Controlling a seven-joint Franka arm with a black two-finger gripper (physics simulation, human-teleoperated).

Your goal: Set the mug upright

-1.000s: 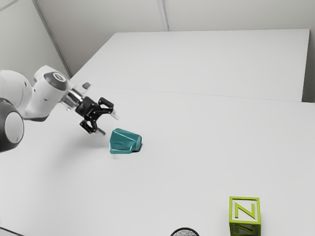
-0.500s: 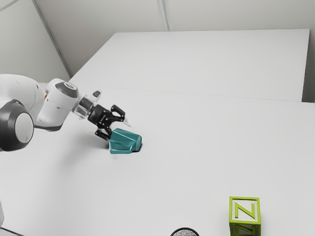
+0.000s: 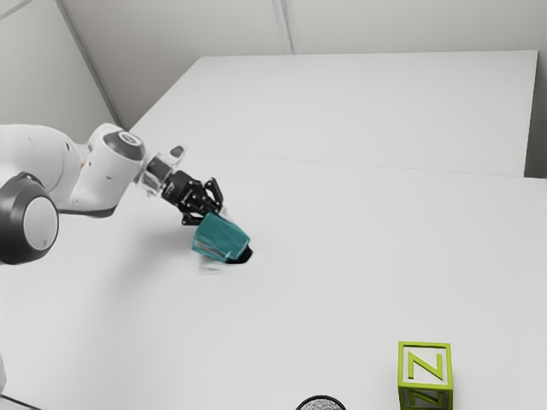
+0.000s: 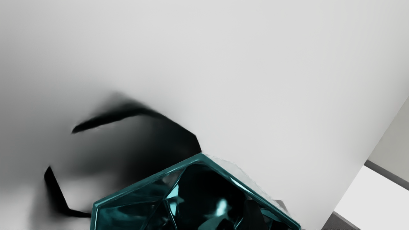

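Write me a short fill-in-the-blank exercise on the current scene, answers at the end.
The block shows the letter ____.
The block's frame is coloured ____.
The mug's ____ end faces the gripper.
Of the mug and the block, the gripper is nearer the ____.

Missing words: Z; green; open; mug

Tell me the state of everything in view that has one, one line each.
Hand, closed on the wall of the mug, one finger inside
Mug, tipped, not upright, mouth toward the hand
Green-edged letter block, resting flat on the table
Black-rimmed round thing, cut off, state unclear
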